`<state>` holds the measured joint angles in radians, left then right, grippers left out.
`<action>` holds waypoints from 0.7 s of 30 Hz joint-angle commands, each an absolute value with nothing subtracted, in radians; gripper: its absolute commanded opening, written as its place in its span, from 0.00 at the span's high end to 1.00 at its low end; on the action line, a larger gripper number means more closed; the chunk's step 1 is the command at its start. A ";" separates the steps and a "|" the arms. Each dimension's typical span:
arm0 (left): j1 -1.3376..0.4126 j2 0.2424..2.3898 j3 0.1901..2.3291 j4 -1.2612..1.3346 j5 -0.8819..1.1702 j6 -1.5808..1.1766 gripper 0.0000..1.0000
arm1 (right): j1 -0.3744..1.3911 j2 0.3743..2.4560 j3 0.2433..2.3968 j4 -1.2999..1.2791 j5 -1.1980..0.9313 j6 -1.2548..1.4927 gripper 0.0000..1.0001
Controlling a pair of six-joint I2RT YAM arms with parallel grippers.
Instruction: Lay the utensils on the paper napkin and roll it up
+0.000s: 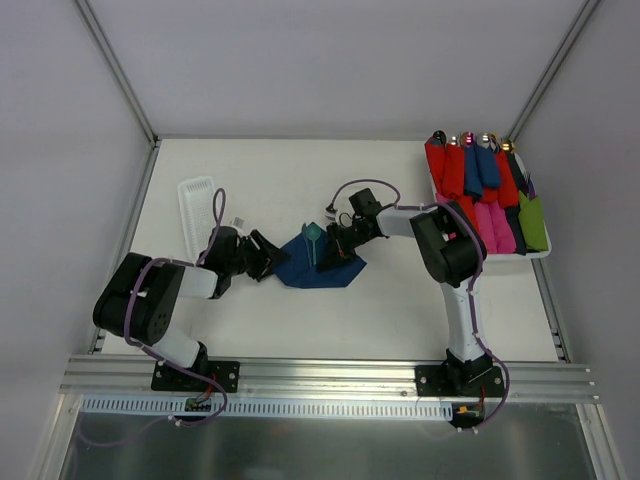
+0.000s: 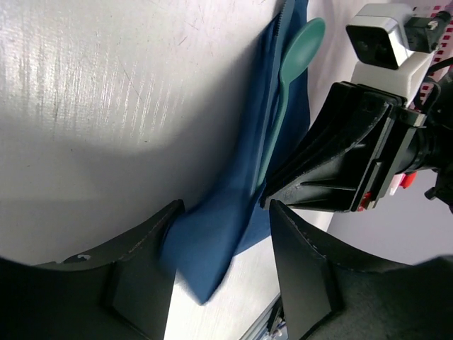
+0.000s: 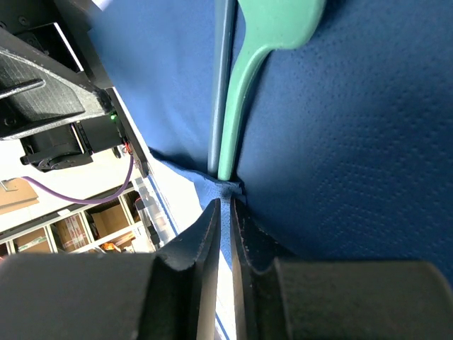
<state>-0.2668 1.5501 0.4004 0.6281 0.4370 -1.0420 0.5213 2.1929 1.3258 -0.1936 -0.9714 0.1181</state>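
As the overhead view looks down on the table point(image 1: 400, 310), the napkin point(image 1: 322, 270) lies spread and rumpled between the two grippers, with the left gripper point(image 1: 275, 258) at its left edge and the right gripper point(image 1: 335, 248) over its upper right part. The utensils point(image 1: 313, 238) lie on the napkin just left of the right gripper's tips. Well to the right of that gripper sits a tray point(image 1: 545, 252) of coloured rolls point(image 1: 490, 195), and a white basket point(image 1: 197, 205) lies behind the left gripper. From the left wrist, the left gripper point(image 2: 225, 212) has its fingers point(image 2: 134, 262) standing apart, a loose corner of the napkin point(image 2: 212, 248) lying in the gap between them, not squeezed. Ahead of them a teal spoon point(image 2: 290, 64) rests along a fold, beside the black right gripper point(image 2: 272, 195). From the right wrist, the right gripper point(image 3: 226, 205) has its fingers point(image 3: 202, 244) almost together, clamped on a small pinch of the napkin point(image 3: 354, 156) edge. The spoon point(image 3: 258, 49) and a second slim handle point(image 3: 223, 85) run straight ahead from that pinch.
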 commanded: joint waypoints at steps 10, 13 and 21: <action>-0.221 1.569 0.276 0.879 0.423 -1.124 0.47 | 0.523 2.201 1.353 -0.219 -0.940 0.092 0.87; -0.219 1.523 0.294 0.832 0.428 -1.109 0.51 | 0.522 2.203 1.354 -0.219 -0.937 0.094 0.87; -0.224 1.407 0.377 0.615 0.433 -1.029 0.75 | 0.522 2.206 1.353 -0.219 -0.930 0.097 0.87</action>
